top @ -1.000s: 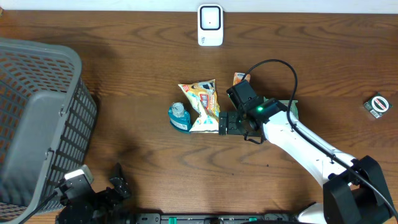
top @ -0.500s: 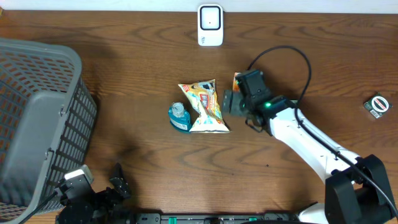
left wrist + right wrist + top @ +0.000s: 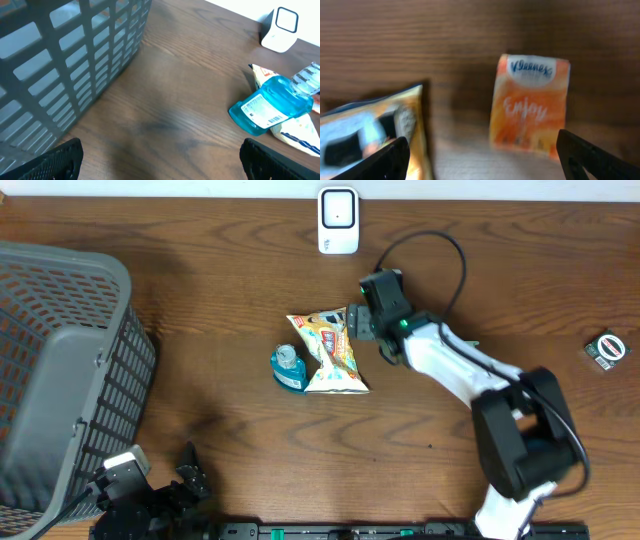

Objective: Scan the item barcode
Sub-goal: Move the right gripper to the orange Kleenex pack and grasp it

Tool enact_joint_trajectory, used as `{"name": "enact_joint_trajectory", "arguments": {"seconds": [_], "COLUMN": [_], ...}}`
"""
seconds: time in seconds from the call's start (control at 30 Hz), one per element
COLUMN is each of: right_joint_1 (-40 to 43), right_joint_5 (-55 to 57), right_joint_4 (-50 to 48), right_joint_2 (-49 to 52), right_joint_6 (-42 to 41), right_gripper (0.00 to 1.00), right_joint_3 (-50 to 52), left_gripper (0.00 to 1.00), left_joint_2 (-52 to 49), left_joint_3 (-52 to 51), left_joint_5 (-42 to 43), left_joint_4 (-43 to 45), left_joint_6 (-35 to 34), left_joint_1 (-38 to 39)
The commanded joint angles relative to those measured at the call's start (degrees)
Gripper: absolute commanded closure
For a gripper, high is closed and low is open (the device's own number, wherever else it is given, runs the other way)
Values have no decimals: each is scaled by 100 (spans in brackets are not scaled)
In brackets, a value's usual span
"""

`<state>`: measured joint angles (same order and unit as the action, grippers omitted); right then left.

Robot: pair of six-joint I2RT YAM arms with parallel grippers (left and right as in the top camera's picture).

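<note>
Jaws apart, the right gripper [image 3: 487,159] faced an orange rectangular soft-wrapped tissue pack [image 3: 530,105]; likely light, squashy, best pinched across its long edges; the left gripper [image 3: 165,160] also gaped.

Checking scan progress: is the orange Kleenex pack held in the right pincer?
No, the Kleenex pack lies flat on the table, clear of the right pincer, whose fingers stand wide apart.

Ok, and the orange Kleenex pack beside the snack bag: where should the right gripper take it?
Across its two long edges, coming straight down. The Kleenex pack lies flat, label up, a slim rectangle, with bare table between it and the snack bag, so the right gripper can probably set its open jaws either side.
</note>
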<state>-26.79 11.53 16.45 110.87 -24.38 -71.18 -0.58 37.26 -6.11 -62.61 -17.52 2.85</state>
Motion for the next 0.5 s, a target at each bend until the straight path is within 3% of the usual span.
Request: {"name": "enact_joint_trajectory", "arguments": {"seconds": [0.0, 0.13, 0.37, 0.47], "right_joint_1": [28, 61, 105, 136], "right_joint_5": [608, 638, 640, 658], "right_joint_4": [269, 619, 776, 970], "right_joint_2": [483, 1023, 1624, 1742], "right_joint_6": [345, 385, 297, 74], "right_gripper": [14, 21, 27, 36], "right_joint_3": [-815, -1370, -1394, -1394], "left_gripper": [1, 1, 1, 1], "left_joint_2": [35, 35, 35, 35], "left_joint_3": [35, 35, 35, 35], "left_joint_5": [11, 13, 11, 11], "left_joint_4": [9, 9, 9, 9], "left_joint_6": [92, 92, 92, 92], "left_joint_1": [24, 24, 24, 24]}}
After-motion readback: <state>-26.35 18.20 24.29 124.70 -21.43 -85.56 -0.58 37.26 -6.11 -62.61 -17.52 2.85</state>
